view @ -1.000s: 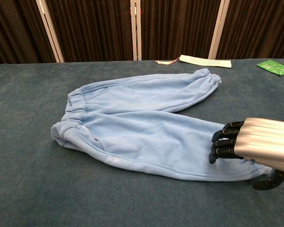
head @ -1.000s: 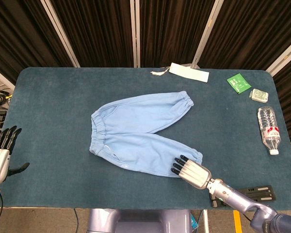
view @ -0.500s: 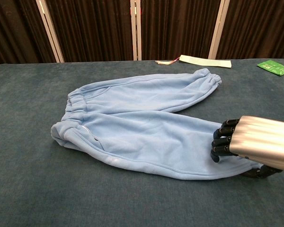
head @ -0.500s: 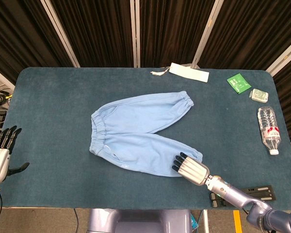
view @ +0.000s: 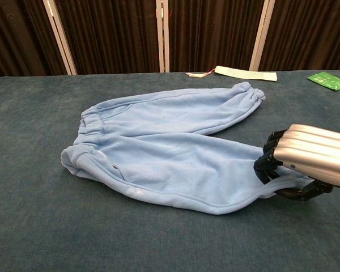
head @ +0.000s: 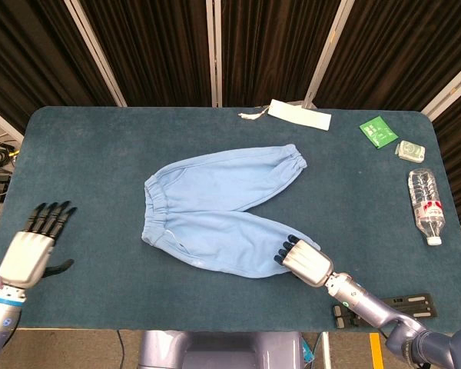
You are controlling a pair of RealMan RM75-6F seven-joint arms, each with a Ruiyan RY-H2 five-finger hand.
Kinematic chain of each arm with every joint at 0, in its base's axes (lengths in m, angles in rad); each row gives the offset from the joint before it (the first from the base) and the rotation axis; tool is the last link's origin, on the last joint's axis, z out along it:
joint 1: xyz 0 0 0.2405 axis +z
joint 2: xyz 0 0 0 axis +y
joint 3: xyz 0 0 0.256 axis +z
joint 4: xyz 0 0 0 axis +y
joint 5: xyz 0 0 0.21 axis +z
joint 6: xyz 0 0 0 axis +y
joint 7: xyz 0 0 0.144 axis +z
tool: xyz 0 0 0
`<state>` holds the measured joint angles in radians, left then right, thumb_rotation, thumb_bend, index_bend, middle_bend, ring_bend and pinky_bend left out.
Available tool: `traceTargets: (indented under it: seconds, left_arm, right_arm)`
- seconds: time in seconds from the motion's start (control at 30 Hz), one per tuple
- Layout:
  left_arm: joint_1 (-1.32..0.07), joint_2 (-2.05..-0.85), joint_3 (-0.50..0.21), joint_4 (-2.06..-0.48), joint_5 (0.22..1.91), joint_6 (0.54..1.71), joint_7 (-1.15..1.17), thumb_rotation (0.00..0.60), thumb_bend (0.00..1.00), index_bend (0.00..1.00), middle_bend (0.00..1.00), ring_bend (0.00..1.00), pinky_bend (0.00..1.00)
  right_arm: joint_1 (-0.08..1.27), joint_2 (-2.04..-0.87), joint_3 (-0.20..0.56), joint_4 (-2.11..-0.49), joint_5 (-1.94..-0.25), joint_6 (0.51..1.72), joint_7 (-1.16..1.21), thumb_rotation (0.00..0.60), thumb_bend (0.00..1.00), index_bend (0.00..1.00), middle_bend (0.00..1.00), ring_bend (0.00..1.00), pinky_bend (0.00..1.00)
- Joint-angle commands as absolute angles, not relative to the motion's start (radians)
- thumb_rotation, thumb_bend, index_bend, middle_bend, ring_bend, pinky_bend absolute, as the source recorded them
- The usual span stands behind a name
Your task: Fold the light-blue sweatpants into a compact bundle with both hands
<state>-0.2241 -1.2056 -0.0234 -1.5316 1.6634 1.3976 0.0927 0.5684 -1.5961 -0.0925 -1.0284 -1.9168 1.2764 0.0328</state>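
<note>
Sweatpants (head: 219, 211) are lying flat mid-desk (head: 84, 154), waistband toward my left, both legs running rightward, the long axis going left to right and the legs splaying into a V. I am closing the right robot hand (head: 303, 262) on the near leg's cuff; its fingers are curling over the hem, which is lifting slightly in the chest view, so I judge it is pinching the fabric. To do this well, I should be keeping both cloth layers in the grip and carrying the cuff in a low arc toward the waistband, avoiding dragging the whole garment. The left robot hand (head: 32, 250) is hovering over the desk's left edge, fingers spread, holding nothing, well apart from the pants.
</note>
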Motion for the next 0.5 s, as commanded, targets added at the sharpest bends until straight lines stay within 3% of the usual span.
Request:
traceTargets:
  seconds: [0.03, 0.2, 0.5]
  left_arm:
    - [-0.291, -1.252, -0.003, -1.479, 1.767, 1.375, 0.109, 0.600, 0.09, 0.15, 0.07, 0.05, 0.15]
    - [-0.353, -1.290, 0.002, -1.439, 1.812, 1.318, 0.099, 0.600, 0.27, 0.24, 0.11, 0.10, 0.19]
    - [-0.487, -1.450, -0.015, -1.270, 1.818, 1.187, 0.067, 0.600, 0.32, 0.27, 0.12, 0.10, 0.19]
  right_arm:
    - [0.568, -1.590, -0.084, -1.055, -1.892, 1.268, 0.044, 0.600, 0.39, 0.65, 0.62, 0.51, 0.40]
    - [0.567, -1.577, -0.074, -1.092, -1.861, 1.259, 0.050, 0.600, 0.42, 0.65, 0.62, 0.52, 0.40]
    - [0.573, -1.554, -0.069, -1.155, -1.820, 1.228, 0.037, 0.600, 0.45, 0.65, 0.63, 0.52, 0.40]
